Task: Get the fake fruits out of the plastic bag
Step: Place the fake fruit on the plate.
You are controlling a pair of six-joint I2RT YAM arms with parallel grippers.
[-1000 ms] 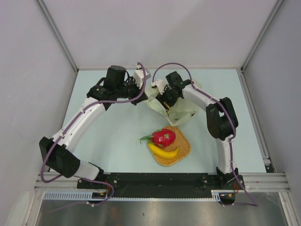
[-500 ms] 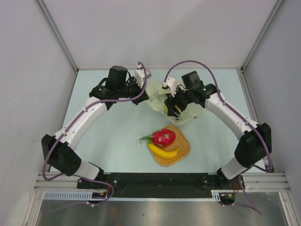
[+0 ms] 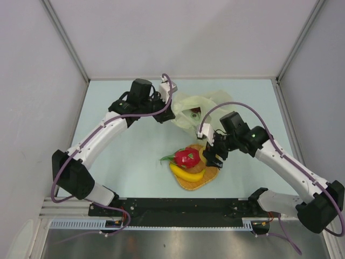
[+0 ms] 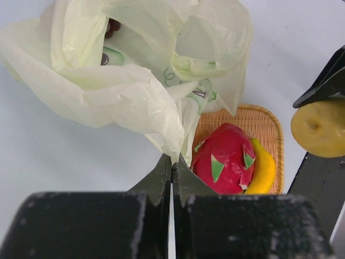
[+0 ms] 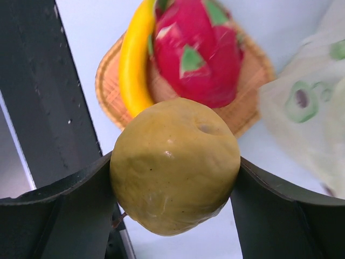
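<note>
The pale translucent plastic bag lies crumpled at the table's far middle. My left gripper is shut on the bag's near edge, pinching the film. Dark grapes show inside the bag's folds. My right gripper is shut on a round yellow lemon, held just above the right edge of the woven mat. On the mat lie the red-pink dragon fruit and the yellow banana. The left wrist view shows the lemon at its right edge.
The orange woven mat sits near the table's front middle, just in front of the bag. Grey walls and metal rails close in the table on three sides. Both arms arch over the middle of the table.
My right arm has drawn back from the bag to the mat with the lemon in its jaws. The bag has slumped and spread out. My left gripper has kept its pinch and shifted slightly right.
</note>
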